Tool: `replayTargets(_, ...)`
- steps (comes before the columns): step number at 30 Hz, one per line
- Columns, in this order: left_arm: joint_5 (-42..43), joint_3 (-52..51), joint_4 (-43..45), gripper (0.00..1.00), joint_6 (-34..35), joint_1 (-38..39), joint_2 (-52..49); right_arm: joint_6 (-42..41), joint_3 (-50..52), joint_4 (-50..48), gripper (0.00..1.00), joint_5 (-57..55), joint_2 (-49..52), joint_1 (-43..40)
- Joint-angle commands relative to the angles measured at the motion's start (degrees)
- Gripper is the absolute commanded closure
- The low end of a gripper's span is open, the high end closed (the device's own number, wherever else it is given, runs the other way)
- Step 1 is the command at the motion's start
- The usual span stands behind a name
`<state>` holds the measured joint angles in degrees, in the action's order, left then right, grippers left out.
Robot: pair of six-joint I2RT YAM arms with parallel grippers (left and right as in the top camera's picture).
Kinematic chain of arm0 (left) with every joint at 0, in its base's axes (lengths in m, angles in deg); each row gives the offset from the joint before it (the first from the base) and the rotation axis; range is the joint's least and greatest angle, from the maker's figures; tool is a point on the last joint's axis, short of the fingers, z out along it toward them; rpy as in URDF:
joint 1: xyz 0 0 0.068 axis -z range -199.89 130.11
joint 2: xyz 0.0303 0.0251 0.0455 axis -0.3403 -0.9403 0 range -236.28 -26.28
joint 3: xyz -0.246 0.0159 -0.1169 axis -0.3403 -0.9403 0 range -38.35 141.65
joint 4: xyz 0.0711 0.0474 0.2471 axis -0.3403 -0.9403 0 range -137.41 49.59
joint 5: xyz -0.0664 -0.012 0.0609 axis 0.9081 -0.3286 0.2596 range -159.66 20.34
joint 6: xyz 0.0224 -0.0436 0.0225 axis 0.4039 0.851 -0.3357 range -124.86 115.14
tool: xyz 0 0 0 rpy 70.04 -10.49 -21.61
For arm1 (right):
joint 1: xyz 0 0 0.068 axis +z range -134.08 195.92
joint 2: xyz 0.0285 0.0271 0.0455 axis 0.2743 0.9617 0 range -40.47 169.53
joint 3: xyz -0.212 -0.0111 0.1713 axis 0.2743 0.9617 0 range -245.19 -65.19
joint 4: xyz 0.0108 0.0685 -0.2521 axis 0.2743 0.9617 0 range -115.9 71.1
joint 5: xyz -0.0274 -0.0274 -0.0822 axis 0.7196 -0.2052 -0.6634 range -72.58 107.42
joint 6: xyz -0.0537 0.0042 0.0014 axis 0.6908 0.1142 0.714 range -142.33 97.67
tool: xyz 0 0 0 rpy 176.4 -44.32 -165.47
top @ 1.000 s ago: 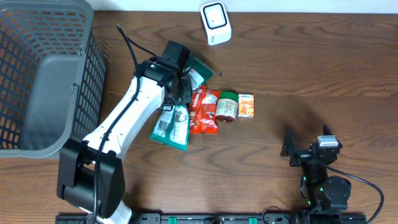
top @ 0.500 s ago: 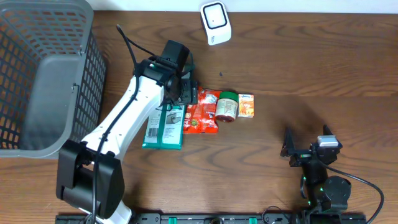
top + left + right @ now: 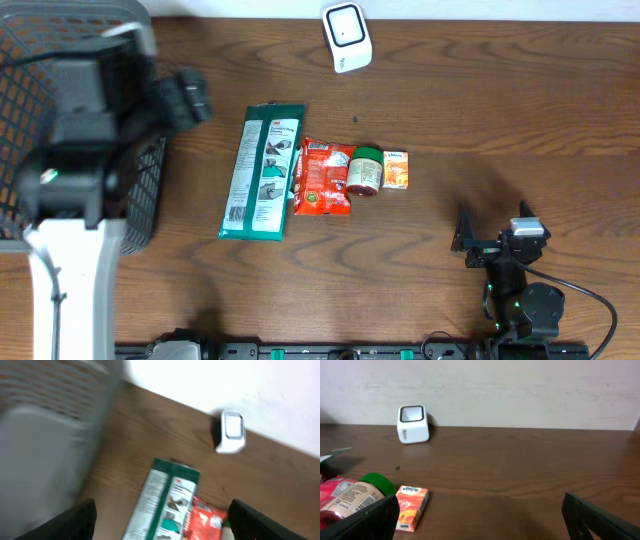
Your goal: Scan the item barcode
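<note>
A long green-and-white packet (image 3: 262,170) lies flat on the table, also seen from the left wrist (image 3: 165,497). Beside it lie a red packet (image 3: 322,177), a green-lidded jar (image 3: 365,170) and an orange tissue box (image 3: 396,169). The white scanner (image 3: 346,37) stands at the back edge, and both wrist views show it (image 3: 231,432) (image 3: 413,424). My left gripper (image 3: 162,510) is open and empty, raised high above the table; from overhead it is a blur (image 3: 188,96) by the basket. My right gripper (image 3: 480,505) rests open and empty at the front right (image 3: 463,240).
A grey mesh basket (image 3: 40,190) fills the left side, partly hidden by my raised left arm (image 3: 70,200). The red packet (image 3: 332,492), jar (image 3: 357,495) and tissue box (image 3: 410,506) lie left of my right gripper. A pale wall runs behind the table.
My left gripper opened and let go of the green-and-white packet, which now lies flat. The left arm lifted and swung left toward the basket. The right arm stayed still.
</note>
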<state>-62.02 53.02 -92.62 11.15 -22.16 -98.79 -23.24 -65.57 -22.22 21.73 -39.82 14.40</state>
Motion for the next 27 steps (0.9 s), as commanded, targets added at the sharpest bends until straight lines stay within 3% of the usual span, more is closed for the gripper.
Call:
replayTargets(1, 0.3, 0.2, -1.5, 0.16, -1.4, -4.4, 2.1, -0.7, 0.1, 0.2, 0.01, 0.3, -0.3, 0.2)
replayTargets(27, 0.3, -0.1, -2.0, 0.15, -1.4, -7.0, 3.3, -0.7, 0.1, 0.2, 0.01, 0.3, -0.3, 0.2)
